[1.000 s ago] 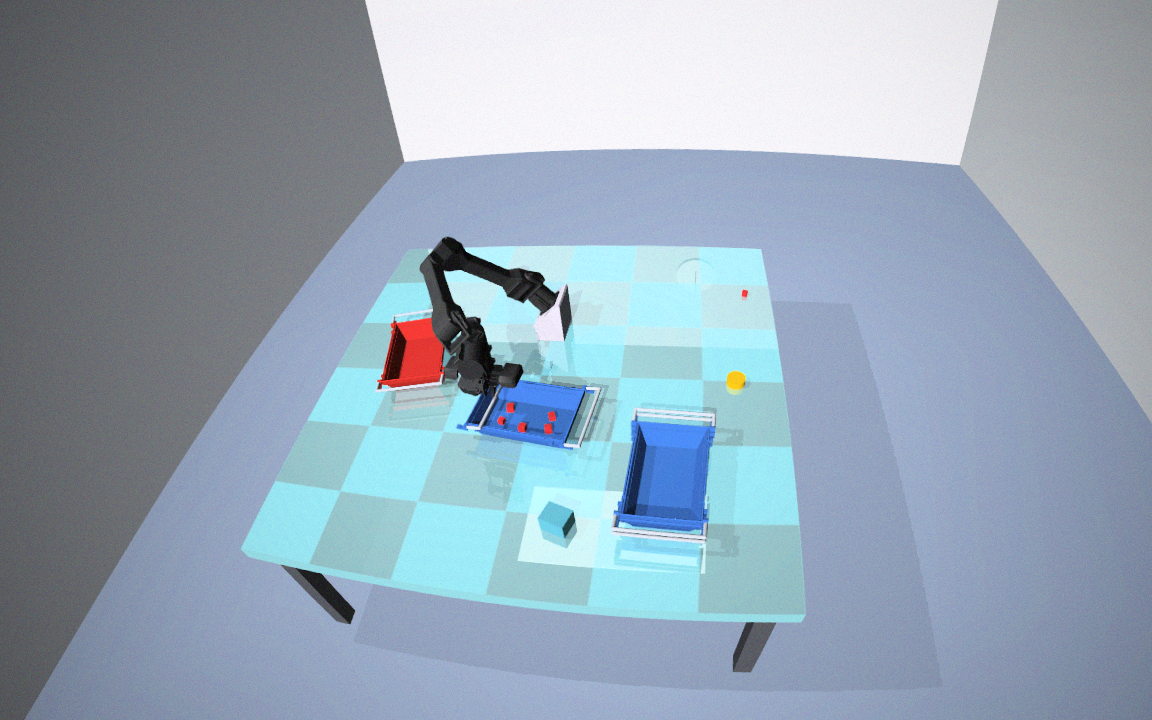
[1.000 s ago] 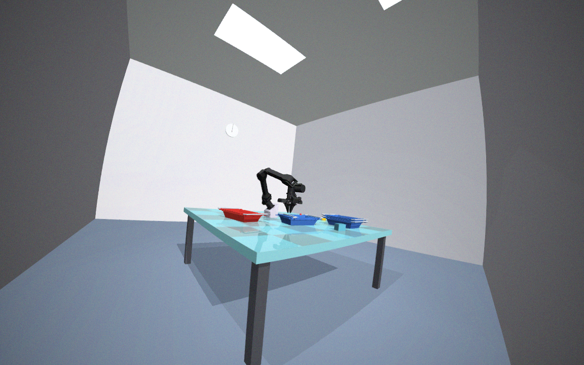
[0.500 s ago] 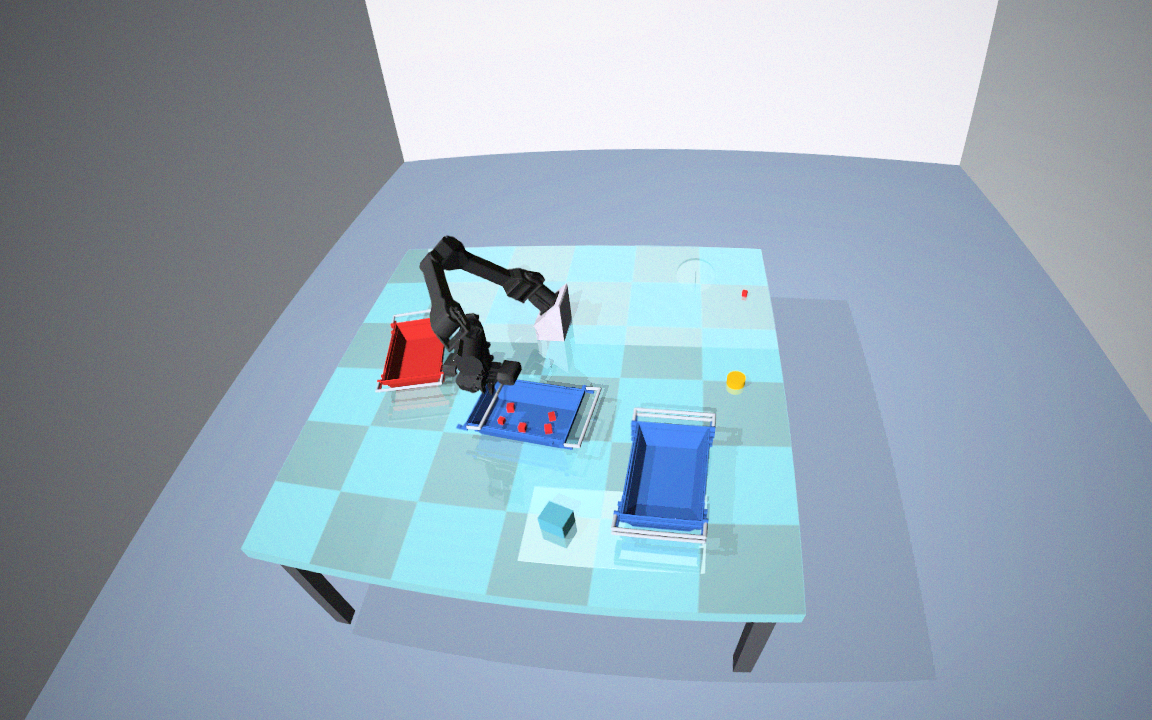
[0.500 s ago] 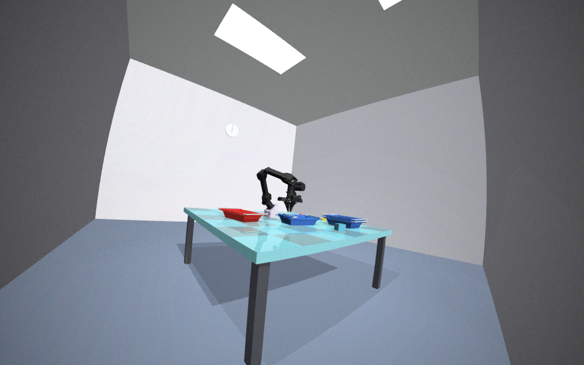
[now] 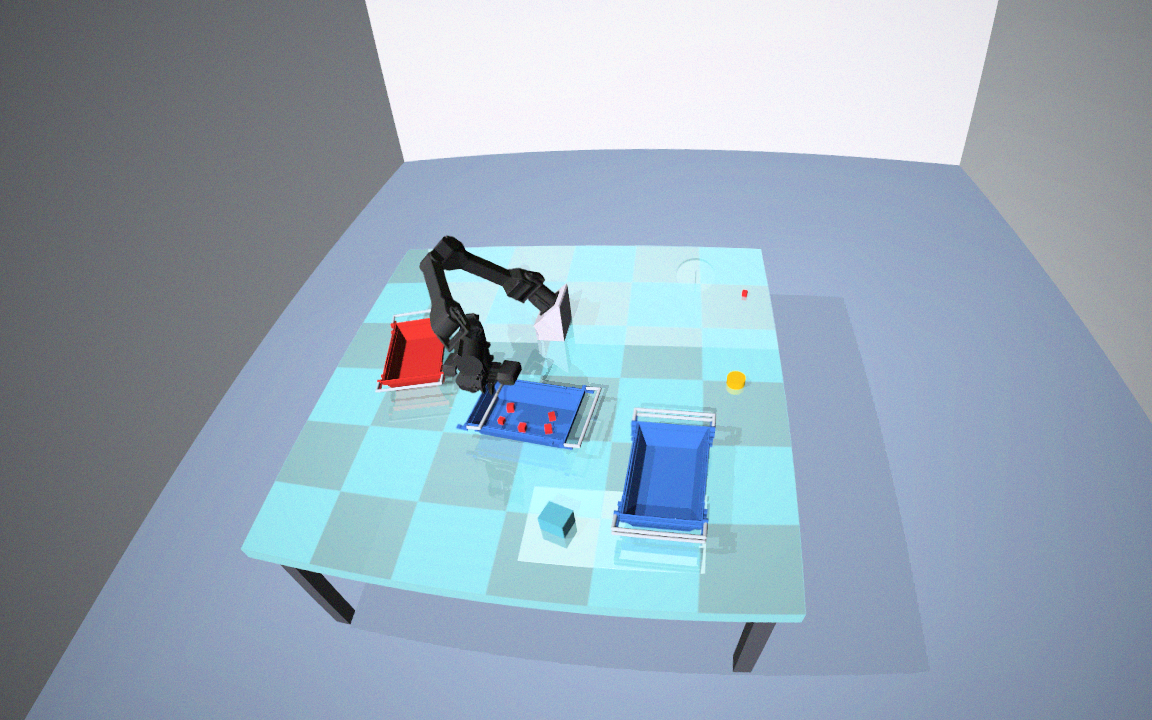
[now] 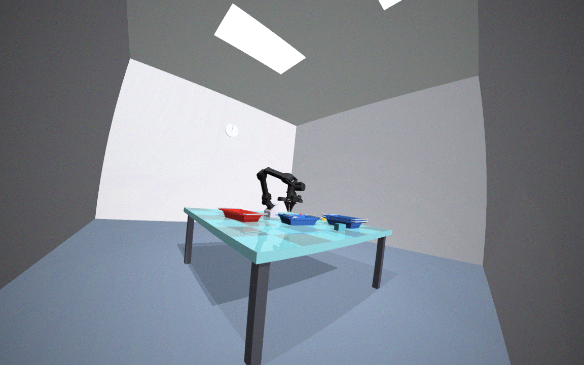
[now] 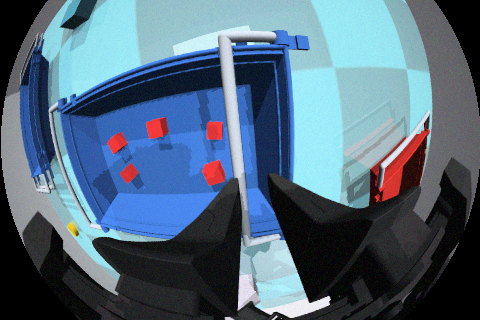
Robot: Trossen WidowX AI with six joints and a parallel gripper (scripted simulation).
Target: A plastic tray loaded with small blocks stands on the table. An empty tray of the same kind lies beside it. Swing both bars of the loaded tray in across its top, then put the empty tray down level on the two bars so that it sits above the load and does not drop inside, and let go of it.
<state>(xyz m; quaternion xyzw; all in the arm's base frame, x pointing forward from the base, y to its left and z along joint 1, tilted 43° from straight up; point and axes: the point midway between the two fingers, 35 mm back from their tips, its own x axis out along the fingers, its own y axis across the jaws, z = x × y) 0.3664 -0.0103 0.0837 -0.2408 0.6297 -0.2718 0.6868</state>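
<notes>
The loaded blue tray (image 5: 537,398) (image 6: 298,221) (image 7: 175,202) holds several red blocks (image 5: 522,427) (image 7: 157,128). Its bar at the left end in the top view (image 5: 488,409) (image 7: 229,90) lies over the tray's opening, inside the end wall. Its other bar (image 5: 590,416) (image 7: 62,166) stands out beyond the opposite end. My gripper (image 6: 289,210) (image 7: 254,183) is slightly open. Its fingertips straddle the first bar, which is close to one finger with a gap to the other; it is not clamped. The empty blue tray (image 5: 669,465) (image 6: 344,221) (image 7: 35,110) stands apart, with its bars out over its ends.
A red tray (image 5: 416,351) (image 6: 242,215) (image 7: 400,172) stands beside the arm. A teal cube (image 5: 555,519) (image 6: 339,226) (image 7: 80,11) is near the empty tray. A yellow cylinder (image 5: 735,380) (image 7: 73,229) and a loose red block (image 5: 744,293) lie farther back.
</notes>
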